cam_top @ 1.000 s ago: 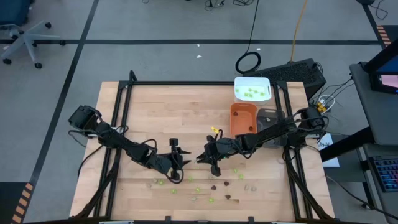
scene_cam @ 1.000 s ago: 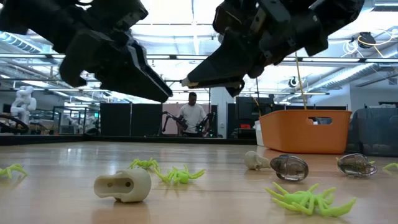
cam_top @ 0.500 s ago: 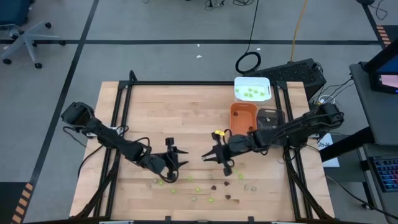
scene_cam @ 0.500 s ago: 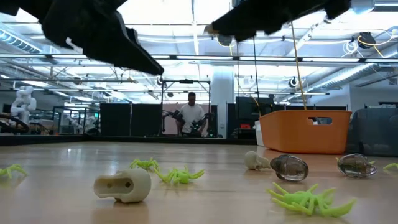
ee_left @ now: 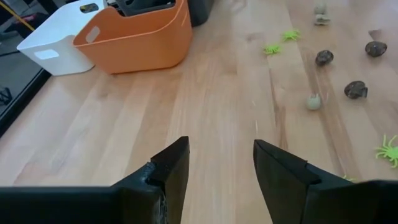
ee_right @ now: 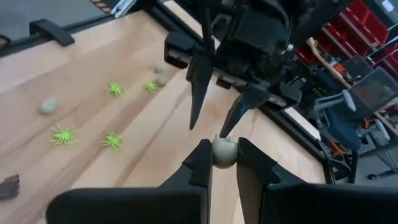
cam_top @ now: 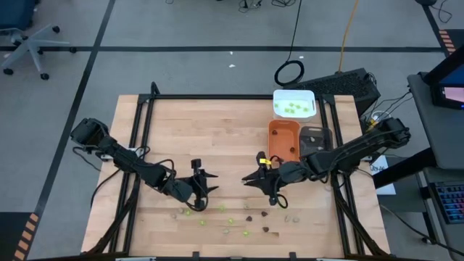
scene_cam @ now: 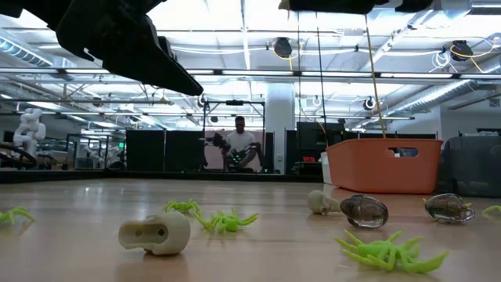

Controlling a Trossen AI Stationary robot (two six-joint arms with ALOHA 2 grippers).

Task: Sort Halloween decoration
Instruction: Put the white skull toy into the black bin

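The right claw [ee_right: 224,163] pinches a small, round, pale beige-grey skull-like decoration piece [ee_right: 224,152] between its two dark fingertips, holding it clear above the worktop [cam_top: 210,134], which is pale wooden planks in a black frame. In the high view this claw [cam_top: 270,190] sits near the middle of the worktop, with the orange plastic tray [cam_top: 283,138] just beyond it toward the far right corner, and a grey tray [cam_top: 315,135] and a white tray holding lime-green pieces [cam_top: 293,104] past that; the held piece probably belongs in one of them, so the carry runs away from the loose pile. The left claw [cam_top: 199,181] hovers spread apart and empty, facing the right one. Loose lime-green spiders [scene_cam: 383,251], dark brown pieces [ee_left: 356,89] and another pale skull [scene_cam: 155,233] lie scattered along the near edge. A person stands in the room beyond.
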